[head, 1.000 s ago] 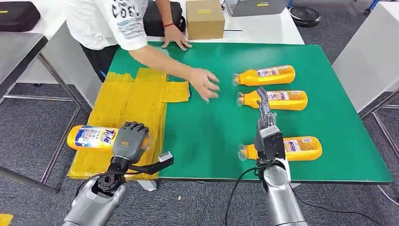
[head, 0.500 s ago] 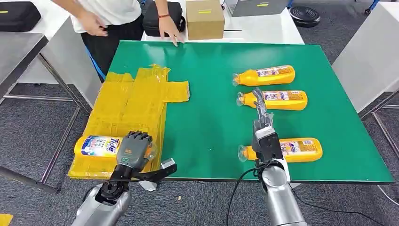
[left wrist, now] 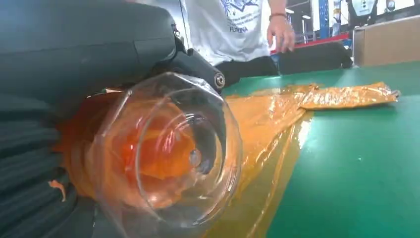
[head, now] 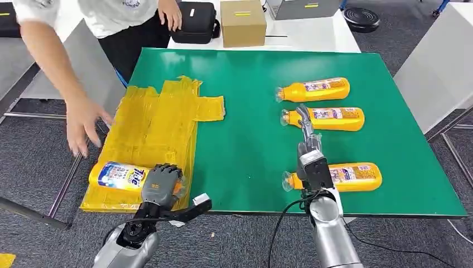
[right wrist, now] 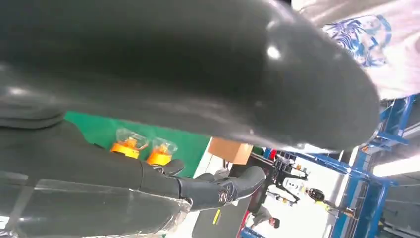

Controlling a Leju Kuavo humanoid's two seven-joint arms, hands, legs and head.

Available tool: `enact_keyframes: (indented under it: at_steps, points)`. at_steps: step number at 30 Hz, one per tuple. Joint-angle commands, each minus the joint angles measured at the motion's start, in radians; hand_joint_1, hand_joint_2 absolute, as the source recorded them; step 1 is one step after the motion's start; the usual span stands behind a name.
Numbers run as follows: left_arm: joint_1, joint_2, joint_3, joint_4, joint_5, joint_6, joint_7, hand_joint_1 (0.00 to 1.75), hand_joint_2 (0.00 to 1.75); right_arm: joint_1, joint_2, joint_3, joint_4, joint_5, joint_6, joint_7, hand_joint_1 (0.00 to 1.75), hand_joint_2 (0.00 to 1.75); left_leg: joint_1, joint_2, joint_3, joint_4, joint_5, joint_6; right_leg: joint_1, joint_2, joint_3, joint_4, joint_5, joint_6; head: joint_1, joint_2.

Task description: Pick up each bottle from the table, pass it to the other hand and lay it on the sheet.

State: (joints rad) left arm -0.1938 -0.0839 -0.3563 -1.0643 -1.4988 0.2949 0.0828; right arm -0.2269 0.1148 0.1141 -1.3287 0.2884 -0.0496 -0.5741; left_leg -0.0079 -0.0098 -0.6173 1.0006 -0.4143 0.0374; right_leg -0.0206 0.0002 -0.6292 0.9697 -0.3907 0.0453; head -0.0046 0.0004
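Observation:
My left hand [head: 160, 184] grips the neck end of an orange bottle with a blue and white label [head: 118, 175], which lies sideways over the near left corner of the yellow sheet [head: 162, 120]. In the left wrist view the bottle's clear cap [left wrist: 168, 153] sits right against my left hand [left wrist: 44, 163]. Three more orange bottles lie on the green table: a far one [head: 315, 89], a middle one [head: 326, 118] and a near one [head: 343, 176]. My right hand [head: 309, 146] stands open over the near bottle's neck, fingers [right wrist: 213, 188] pointing away, holding nothing.
A person stands at the far left; their hand [head: 83, 127] reaches down beside the sheet's left edge. A cardboard box [head: 242, 22] and a black bag [head: 195, 21] sit on the white table behind. The green table's [head: 251, 145] near edge runs just in front of my hands.
My left hand has drawn the bottle slightly right and nearer along the sheet. The person's arm left the table's middle and now reaches down at the sheet's left side. My right hand has barely moved.

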Motion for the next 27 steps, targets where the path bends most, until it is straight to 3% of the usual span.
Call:
enact_keyframes:
  at_steps: [1,3,4,5,6,27]
  points:
    - [-0.06,-0.041,0.048,0.191,0.011,0.039,-0.002,1.75,1.75,-0.043,0.003,0.012,0.059,0.011,0.012,0.003,0.0,0.0,0.001,0.002,0.006,0.0,-0.002,-0.002,0.002,0.001,0.006,-0.001,-0.002,-0.002,0.0,0.0]
    - [-0.065,-0.045,0.053,0.205,0.009,0.054,-0.004,1.66,1.75,-0.046,0.003,0.016,0.071,0.013,0.014,0.002,0.0,0.0,0.001,0.001,0.003,-0.001,-0.001,-0.001,0.001,0.0,0.003,-0.001,-0.001,-0.001,0.0,0.0]
    - [-0.067,-0.047,0.057,0.212,0.012,0.052,-0.002,1.33,1.75,-0.049,0.004,0.02,0.081,0.015,0.015,-0.001,0.0,0.0,0.001,0.002,0.006,0.0,-0.003,-0.002,0.002,0.001,0.006,-0.001,-0.002,-0.002,0.0,0.0]
    - [-0.068,-0.048,0.061,0.217,0.015,0.059,-0.004,0.31,1.75,-0.054,0.005,0.022,0.091,0.017,0.013,-0.005,0.0,0.0,0.001,0.002,0.006,0.0,-0.002,-0.002,0.002,0.001,0.006,-0.001,-0.002,-0.002,0.0,0.0]
    - [-0.066,-0.047,0.062,0.218,0.015,0.058,-0.004,0.0,1.75,-0.055,0.005,0.022,0.092,0.017,0.013,-0.005,0.0,0.0,0.001,0.002,0.004,0.0,-0.001,-0.002,0.001,0.001,0.004,-0.001,-0.001,-0.001,0.0,0.0]
    - [-0.048,-0.033,0.056,0.199,0.011,0.024,-0.012,0.0,1.75,-0.093,0.006,0.027,0.122,-0.017,0.022,-0.022,0.0,0.0,0.001,0.002,0.006,0.0,-0.002,-0.002,0.001,0.002,0.006,-0.001,-0.001,-0.002,0.0,0.0]
